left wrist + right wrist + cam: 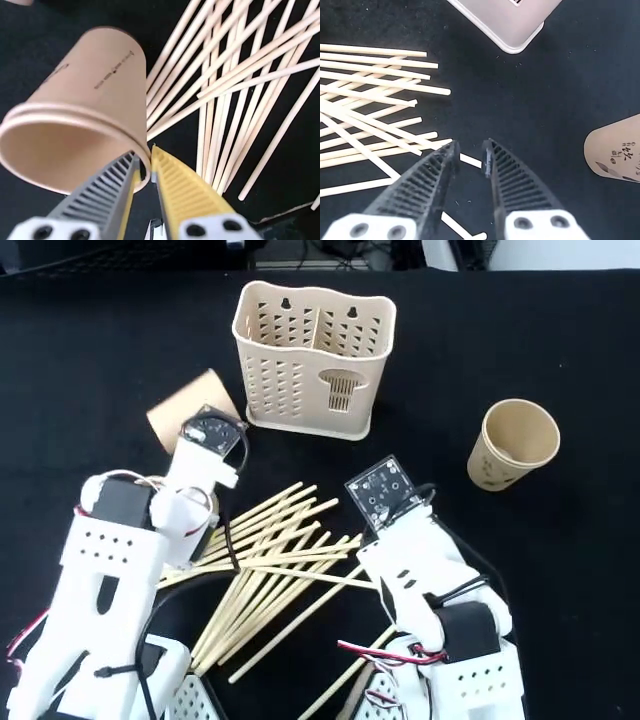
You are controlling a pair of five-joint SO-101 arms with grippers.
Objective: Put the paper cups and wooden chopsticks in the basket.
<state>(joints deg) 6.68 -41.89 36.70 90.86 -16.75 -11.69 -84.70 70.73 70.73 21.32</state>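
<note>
nothing in the basket [290, 380] yet, left end effector [144, 152] clamped on a cup [95, 90] rim, right end effector [470, 145] open over the chopsticks [265, 540]

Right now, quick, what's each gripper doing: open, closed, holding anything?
Left gripper: closed on the rim of the paper cup.
Right gripper: open, holding nothing, above the wooden chopsticks.

The high camera looks steeply down on the bench [580, 570] from its six o'clock edge, while both wrist cameras hover close, all three sharing the chopsticks [265, 570] at six o'clock of the basket [300, 370].
</note>
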